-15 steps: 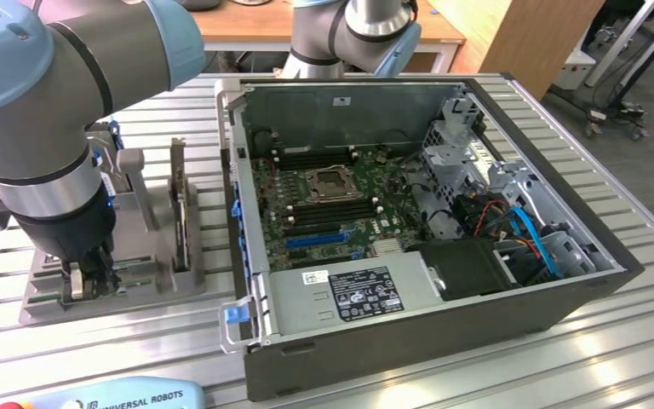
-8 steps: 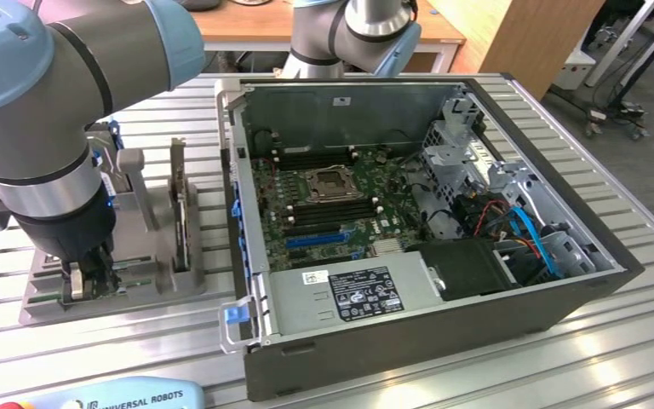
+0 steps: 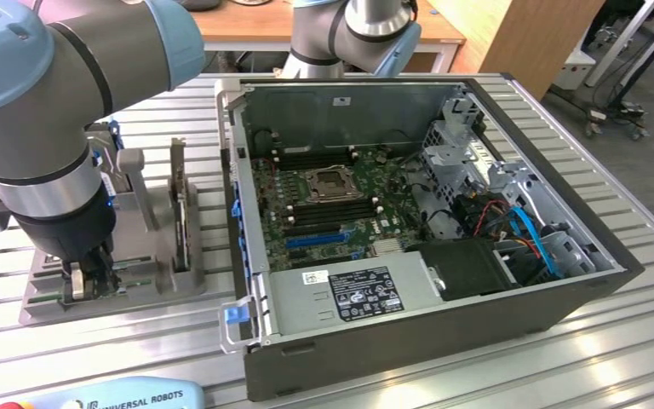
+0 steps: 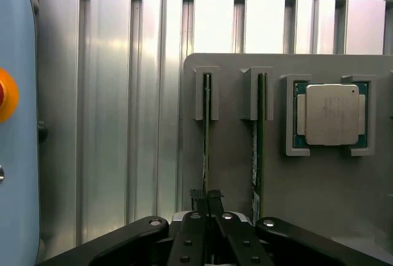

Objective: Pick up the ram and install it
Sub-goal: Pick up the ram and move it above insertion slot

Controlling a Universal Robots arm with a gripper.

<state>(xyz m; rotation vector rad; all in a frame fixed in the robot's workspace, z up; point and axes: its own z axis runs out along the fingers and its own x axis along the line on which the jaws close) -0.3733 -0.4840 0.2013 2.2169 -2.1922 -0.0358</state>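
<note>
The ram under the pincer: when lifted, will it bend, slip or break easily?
Probably stiff: the ram stands straight on edge in the grey holder. Likely light, being so thin. The pincer is shut on its thin edge, so it may tilt or slip if knocked against the holder.

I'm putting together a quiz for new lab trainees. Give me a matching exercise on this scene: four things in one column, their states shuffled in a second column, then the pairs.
1. gripper
2. ram
3. processor
4. computer case

A. open, motherboard exposed
B. standing on edge in a slot of the grey holder
C. shut on the ram's middle
D. lying flat in a square recess of the holder

Pairs: 1-C, 2-B, 3-D, 4-A
</note>
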